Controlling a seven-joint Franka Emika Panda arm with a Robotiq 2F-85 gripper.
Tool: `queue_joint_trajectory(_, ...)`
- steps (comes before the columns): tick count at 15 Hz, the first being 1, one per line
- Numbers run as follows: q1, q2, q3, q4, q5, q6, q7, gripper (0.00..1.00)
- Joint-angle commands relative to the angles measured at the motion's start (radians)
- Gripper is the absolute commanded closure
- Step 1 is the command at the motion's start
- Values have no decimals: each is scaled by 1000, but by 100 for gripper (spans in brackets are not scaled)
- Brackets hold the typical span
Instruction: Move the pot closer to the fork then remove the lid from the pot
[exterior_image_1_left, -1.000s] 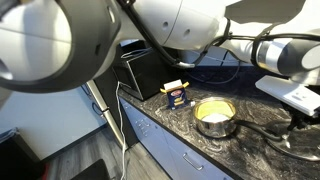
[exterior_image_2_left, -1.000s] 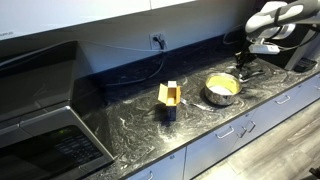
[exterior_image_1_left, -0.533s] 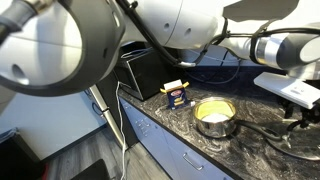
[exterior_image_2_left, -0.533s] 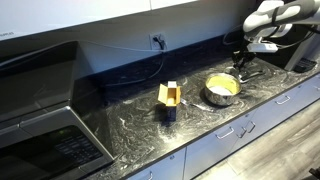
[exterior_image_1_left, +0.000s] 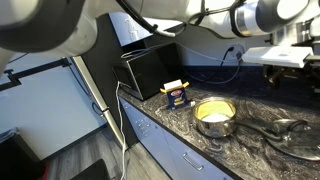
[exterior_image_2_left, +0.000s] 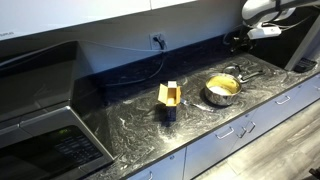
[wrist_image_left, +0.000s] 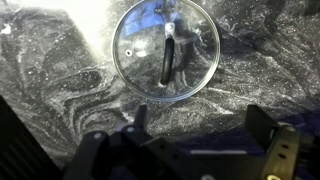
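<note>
The pot (exterior_image_1_left: 214, 114) (exterior_image_2_left: 222, 89), shiny steel with a yellow inside, stands uncovered on the dark marbled counter. Its thin handle points toward the lid. The round glass lid (wrist_image_left: 166, 50) lies flat on the counter beside the pot, seen in both exterior views (exterior_image_1_left: 287, 127) (exterior_image_2_left: 250, 71). A dark handle runs across its middle. My gripper (wrist_image_left: 200, 125) (exterior_image_1_left: 283, 68) (exterior_image_2_left: 262, 32) hangs open well above the lid, with nothing between its fingers. The fork lies on the counter between the carton and the pot.
A black box-shaped appliance (exterior_image_1_left: 150, 65) stands at the counter's back. A small yellow and blue carton (exterior_image_1_left: 175, 93) (exterior_image_2_left: 169, 98) sits next to the pot. A microwave (exterior_image_2_left: 40, 135) is at the far end. Drawers run below the counter's front edge (exterior_image_2_left: 200, 135).
The gripper opened, let go of the lid on the counter and rose away from it. The pot has not moved.
</note>
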Motion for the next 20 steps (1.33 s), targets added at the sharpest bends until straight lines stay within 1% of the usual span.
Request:
queue_joint_trajectory(1, 54, -212, -37, -236, -51, 51, 12, 0)
queue_joint_trajectory(6, 71, -404, -23, -432, -112, 94, 7, 0)
queue_joint_trajectory(12, 98, -594, -20, -692, -161, 186, 15, 0)
queue_joint_trajectory(13, 79, -497, -15, -553, -136, 131, 0, 0)
queue_joint_trajectory(14, 81, -514, -15, -577, -136, 135, 0, 0)
queue_joint_trajectory(20, 77, -500, -15, -566, -136, 135, -1, 0)
